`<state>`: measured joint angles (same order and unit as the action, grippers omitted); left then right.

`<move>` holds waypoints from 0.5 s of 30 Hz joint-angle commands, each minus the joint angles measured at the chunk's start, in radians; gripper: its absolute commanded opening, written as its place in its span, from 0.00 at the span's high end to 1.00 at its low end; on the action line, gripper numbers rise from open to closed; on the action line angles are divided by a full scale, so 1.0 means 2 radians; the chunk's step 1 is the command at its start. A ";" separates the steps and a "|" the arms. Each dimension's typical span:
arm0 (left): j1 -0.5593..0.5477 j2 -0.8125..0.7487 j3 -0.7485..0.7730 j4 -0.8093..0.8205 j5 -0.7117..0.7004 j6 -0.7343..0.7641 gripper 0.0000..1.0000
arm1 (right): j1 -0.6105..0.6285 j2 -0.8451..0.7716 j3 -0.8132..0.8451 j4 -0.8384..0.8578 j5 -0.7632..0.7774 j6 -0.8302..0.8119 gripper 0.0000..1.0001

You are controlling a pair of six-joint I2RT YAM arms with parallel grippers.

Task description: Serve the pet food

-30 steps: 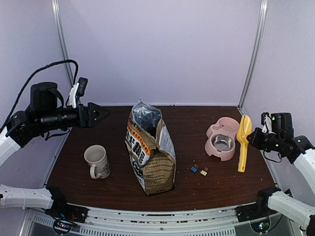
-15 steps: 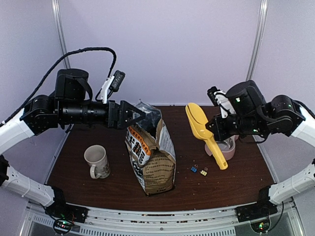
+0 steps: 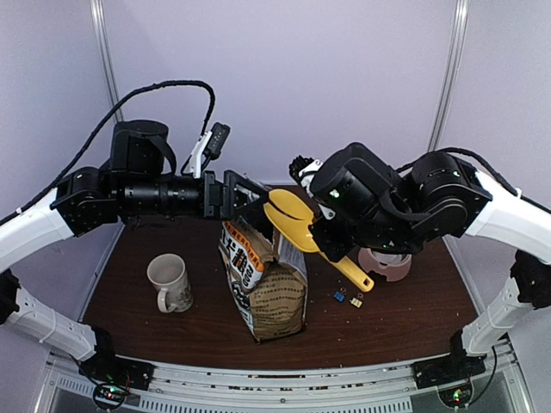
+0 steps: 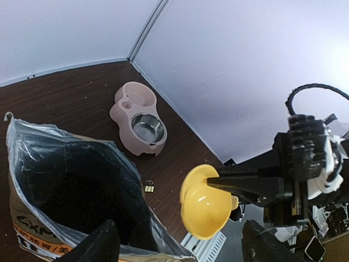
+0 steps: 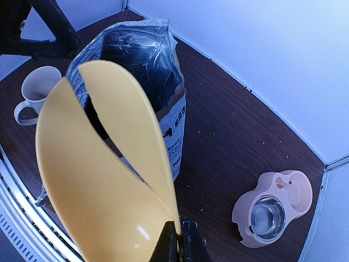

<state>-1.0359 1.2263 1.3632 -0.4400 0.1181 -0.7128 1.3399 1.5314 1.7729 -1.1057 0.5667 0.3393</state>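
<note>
The brown paper pet food bag (image 3: 269, 288) stands open-topped at mid table. Its inside (image 4: 65, 180) is dark and the pet food does not show. My right gripper (image 5: 180, 232) is shut on the neck of a yellow scoop (image 5: 103, 180). The scoop (image 3: 294, 224) hangs tilted just right of the bag's mouth, and no kibble shows in it. My left gripper (image 3: 251, 196) is open and holds nothing, hovering over the bag's mouth with its fingers (image 4: 101, 245) wide apart. The pink feeder with a steel bowl (image 4: 139, 125) sits at the right, its bowl empty.
A white mug (image 3: 170, 281) stands left of the bag. Two small binder clips (image 3: 349, 298) lie on the brown table right of the bag, among scattered pale crumbs. The right arm (image 3: 405, 202) hides most of the pink feeder (image 3: 385, 262) from above.
Both arms swung in toward the bag. The right one carried the yellow scoop from beside the feeder to the bag's mouth. The left gripper moved right, over the bag.
</note>
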 commanded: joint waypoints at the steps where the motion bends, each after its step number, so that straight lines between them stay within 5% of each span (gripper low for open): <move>1: -0.002 0.016 0.004 0.028 0.024 -0.007 0.23 | 0.012 0.015 0.038 -0.021 0.045 -0.020 1.00; 15: -0.002 0.035 0.006 0.034 0.037 -0.014 0.70 | 0.026 0.048 0.069 -0.043 0.085 -0.039 1.00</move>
<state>-1.0359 1.2854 1.3632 -0.4328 0.1734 -0.7387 1.3792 1.6169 1.8790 -1.1683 0.6746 0.2729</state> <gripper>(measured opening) 0.342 0.048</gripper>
